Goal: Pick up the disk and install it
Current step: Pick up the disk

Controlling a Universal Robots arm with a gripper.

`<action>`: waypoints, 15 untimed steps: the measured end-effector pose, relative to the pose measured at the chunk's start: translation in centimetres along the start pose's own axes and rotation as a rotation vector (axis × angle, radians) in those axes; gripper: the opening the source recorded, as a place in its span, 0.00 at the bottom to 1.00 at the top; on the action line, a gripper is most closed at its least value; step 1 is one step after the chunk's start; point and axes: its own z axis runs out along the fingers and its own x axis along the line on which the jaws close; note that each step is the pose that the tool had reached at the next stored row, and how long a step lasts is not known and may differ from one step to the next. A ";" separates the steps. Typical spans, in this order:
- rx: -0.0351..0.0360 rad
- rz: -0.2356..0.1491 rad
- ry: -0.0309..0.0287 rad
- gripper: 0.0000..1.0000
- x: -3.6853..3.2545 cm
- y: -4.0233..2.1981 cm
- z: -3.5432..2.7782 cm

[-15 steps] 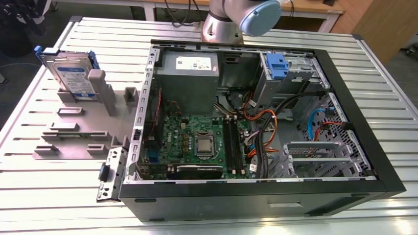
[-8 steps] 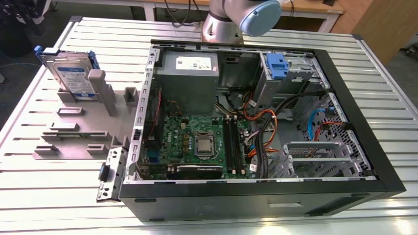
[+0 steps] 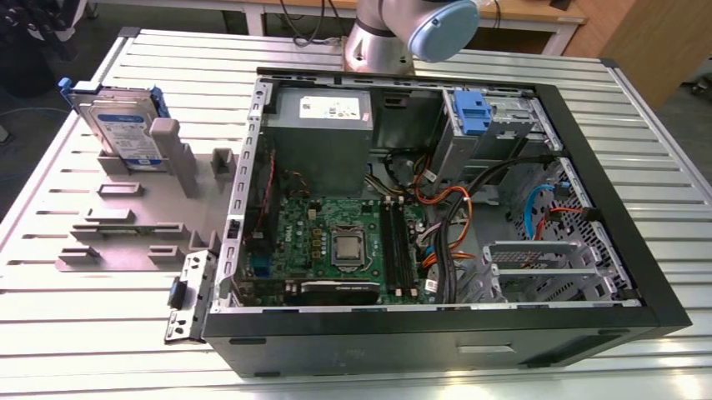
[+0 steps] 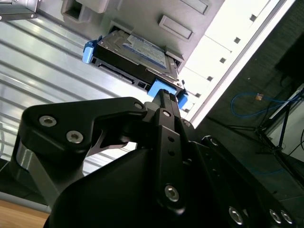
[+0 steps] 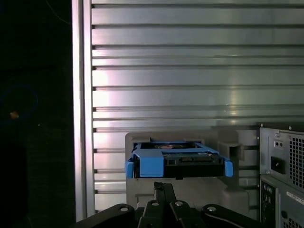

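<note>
Plainly the pick is not yet made: the disk (image 3: pixel 120 129) stands on edge in a grey holder (image 3: pixel 167 146) on the slatted counter (image 3: pixel 67 350), to the exterior view's left of the open computer case (image 3: pixel 445 329). In the first wrist view the gripper (image 5: pixel 164 186) hangs short of it, jaws drawn together with nothing between them. To take it cleanly, I judge the jaws must spread wider than the drive's thickness, close squarely across its flat faces near the blue rail (image 5: pixel 142 164), centred, and lift straight out of the slot so the rails do not catch.
</note>
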 end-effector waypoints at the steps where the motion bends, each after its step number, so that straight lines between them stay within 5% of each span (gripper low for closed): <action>1: -0.0002 -0.005 -0.0001 0.11 0.00 0.00 0.00; 15: -0.0025 -0.099 0.0001 0.11 0.00 0.00 0.00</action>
